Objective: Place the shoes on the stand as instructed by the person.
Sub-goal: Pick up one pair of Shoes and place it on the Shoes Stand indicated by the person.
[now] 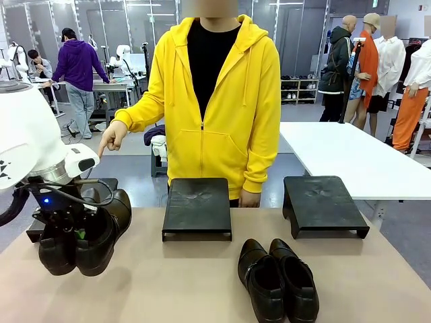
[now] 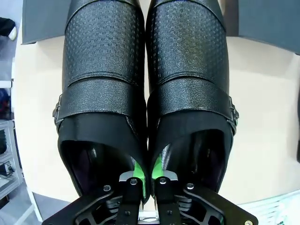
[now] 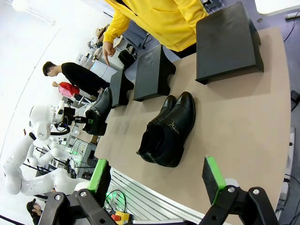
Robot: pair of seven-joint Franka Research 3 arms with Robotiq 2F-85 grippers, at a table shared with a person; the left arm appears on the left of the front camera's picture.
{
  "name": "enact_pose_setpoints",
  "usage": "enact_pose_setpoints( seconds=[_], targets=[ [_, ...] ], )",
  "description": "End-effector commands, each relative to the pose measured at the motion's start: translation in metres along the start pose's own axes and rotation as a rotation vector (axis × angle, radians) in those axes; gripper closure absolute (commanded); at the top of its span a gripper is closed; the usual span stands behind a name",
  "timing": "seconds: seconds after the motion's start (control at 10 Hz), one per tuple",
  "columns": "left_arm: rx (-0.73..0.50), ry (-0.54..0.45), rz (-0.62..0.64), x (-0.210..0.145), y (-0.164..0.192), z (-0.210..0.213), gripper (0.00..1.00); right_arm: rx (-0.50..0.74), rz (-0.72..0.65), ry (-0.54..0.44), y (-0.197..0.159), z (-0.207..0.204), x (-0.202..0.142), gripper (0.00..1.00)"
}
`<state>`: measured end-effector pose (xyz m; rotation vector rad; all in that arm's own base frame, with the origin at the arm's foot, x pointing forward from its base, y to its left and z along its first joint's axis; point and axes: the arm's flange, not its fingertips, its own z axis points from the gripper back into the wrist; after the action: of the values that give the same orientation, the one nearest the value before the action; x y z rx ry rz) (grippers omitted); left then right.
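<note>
The left gripper [image 2: 146, 180] is closed tight on a strapped pair of shoes [image 1: 84, 232]. Its fingers [image 2: 136, 171] pinch the two inner walls together. It holds the pair over the left end of the table [image 1: 148, 289], at 9 o'clock from the middle stand [image 1: 197, 207]. At 12 o'clock from this pair is the left stand [image 1: 104, 183], partly hidden by the shoes and the arm. The person [image 1: 215, 101] is behind the middle stand and points one hand [image 1: 112, 138] down toward the left stand. The second pair of shoes [image 1: 277, 279] lies on the table at 5 o'clock from the middle stand, near the right stand [image 1: 325, 204]. The right gripper [image 3: 157, 180] is wide open and holds nothing, near the table's edge.
</note>
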<state>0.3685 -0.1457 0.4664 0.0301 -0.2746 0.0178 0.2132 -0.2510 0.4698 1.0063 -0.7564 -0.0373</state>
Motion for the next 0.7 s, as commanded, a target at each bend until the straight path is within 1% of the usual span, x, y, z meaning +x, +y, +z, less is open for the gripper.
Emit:
enact_pose_setpoints(
  seconds=[0.0,0.1,0.2,0.4,0.6],
  targets=[
    [-0.008,-0.017,0.006,0.003,-0.002,0.008,1.00,0.009,0.008,-0.005,0.001,0.000,0.000,0.00],
    [-0.008,-0.017,0.006,0.003,-0.002,0.008,1.00,0.009,0.008,-0.005,0.001,0.000,0.000,0.00],
    [0.000,0.000,-0.001,0.000,0.000,0.000,0.93,0.009,0.008,-0.005,0.001,0.000,0.000,0.00],
    [0.034,-0.080,-0.021,0.021,0.031,0.011,0.93,0.009,0.008,-0.005,0.001,0.000,0.000,0.00],
    [0.022,-0.136,-0.051,0.047,0.061,0.015,0.93,0.009,0.008,-0.005,0.001,0.000,0.000,0.00]
  ],
)
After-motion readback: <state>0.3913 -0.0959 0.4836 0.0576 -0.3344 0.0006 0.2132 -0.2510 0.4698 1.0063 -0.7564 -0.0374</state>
